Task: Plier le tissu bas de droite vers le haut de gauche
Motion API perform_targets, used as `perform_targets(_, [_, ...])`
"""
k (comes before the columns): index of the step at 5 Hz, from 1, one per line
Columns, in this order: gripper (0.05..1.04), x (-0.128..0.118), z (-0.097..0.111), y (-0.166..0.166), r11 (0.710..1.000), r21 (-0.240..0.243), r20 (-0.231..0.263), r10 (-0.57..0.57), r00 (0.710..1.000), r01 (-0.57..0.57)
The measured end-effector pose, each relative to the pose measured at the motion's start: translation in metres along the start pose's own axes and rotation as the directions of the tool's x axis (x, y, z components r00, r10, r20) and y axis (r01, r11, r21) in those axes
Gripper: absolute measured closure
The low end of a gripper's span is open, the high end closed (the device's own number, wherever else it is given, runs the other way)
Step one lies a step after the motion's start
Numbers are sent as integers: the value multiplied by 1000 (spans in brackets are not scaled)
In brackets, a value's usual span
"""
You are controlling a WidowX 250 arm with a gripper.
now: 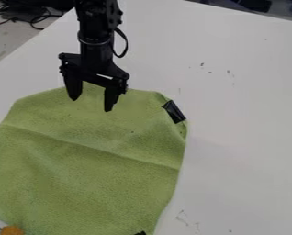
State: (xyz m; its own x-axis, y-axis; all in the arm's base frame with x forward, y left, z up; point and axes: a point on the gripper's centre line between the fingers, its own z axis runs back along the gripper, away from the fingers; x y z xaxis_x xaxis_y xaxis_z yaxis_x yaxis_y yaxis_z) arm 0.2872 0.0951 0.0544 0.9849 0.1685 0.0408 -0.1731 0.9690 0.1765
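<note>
So the gripper [91,104] hangs over the far edge of the green cloth [93,160], jaws spread with nothing between them, probably to stay ready for a corner, while the cloth's laid out mostly flat on the white table [244,114] for folding.

A green cloth [87,183] is spread nearly flat on a white table [246,137], its upper edge gently rounded. Its surface is crossed by one long, slanting crease, and its upper-right corner is marked by a black patch [173,111].
</note>
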Motion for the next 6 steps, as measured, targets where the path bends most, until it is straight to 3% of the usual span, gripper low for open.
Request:
perform_targets(1, [84, -5, -9, -2, 1000, -5, -33, 4, 999, -5])
perform_targets(2, [84, -29, -5, -14, 999, -16, -64, 49, 997, -50])
perform_targets(4, [84, -85, 23, -55, 983, -100, -5, 154, 988, -154])
perform_targets(5, [84, -116, 18, -83, 971, -152, -64, 177, 982, -185])
perform_targets(6, [84, -140, 6, -103, 964, -172, -108, 185, 977, -201])
